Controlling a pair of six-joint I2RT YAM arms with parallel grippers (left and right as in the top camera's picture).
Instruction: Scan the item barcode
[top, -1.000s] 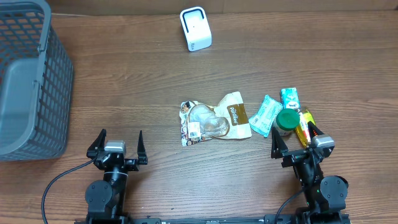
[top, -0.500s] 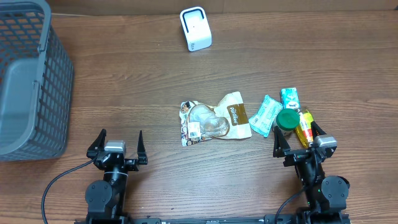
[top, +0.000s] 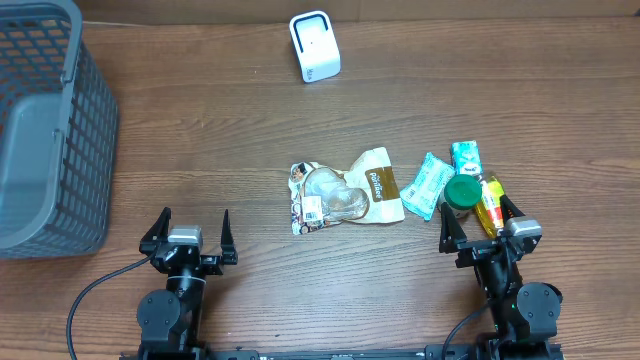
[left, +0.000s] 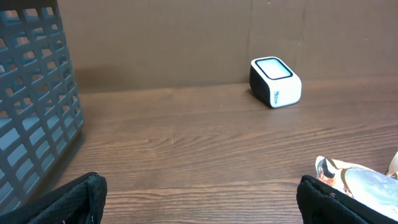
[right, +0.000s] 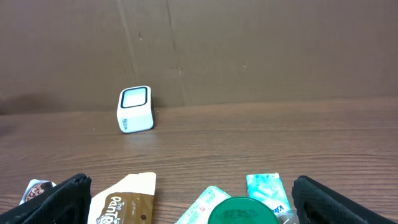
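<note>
Both the left jaws and the right jaws stand spread wide and empty at the near edge of the table (top: 200, 120), well above the wood. The likeliest item, a crinkled snack bag (top: 345, 196), lies flat mid-table between the arms, well apart from the scanner (top: 314, 46) at the far edge. Its long axis runs left to right, slightly tilted, with the brown printed end toward the right and the clear end, which carries a small white label, toward the left. Whether that label holds the barcode is too small to tell. Likely hazards: thin film may buckle in a pinch and fold the code out of sight, or the code may be shown facing away from the scanner window. The right jaws sit just beside a crowded cluster of a green-lidded jar (top: 462, 190), a yellow bottle (top: 490, 205) and a teal packet (top: 428, 186), so a reach there could knock a neighbour. A basket (top: 50, 130) stands far left.
</note>
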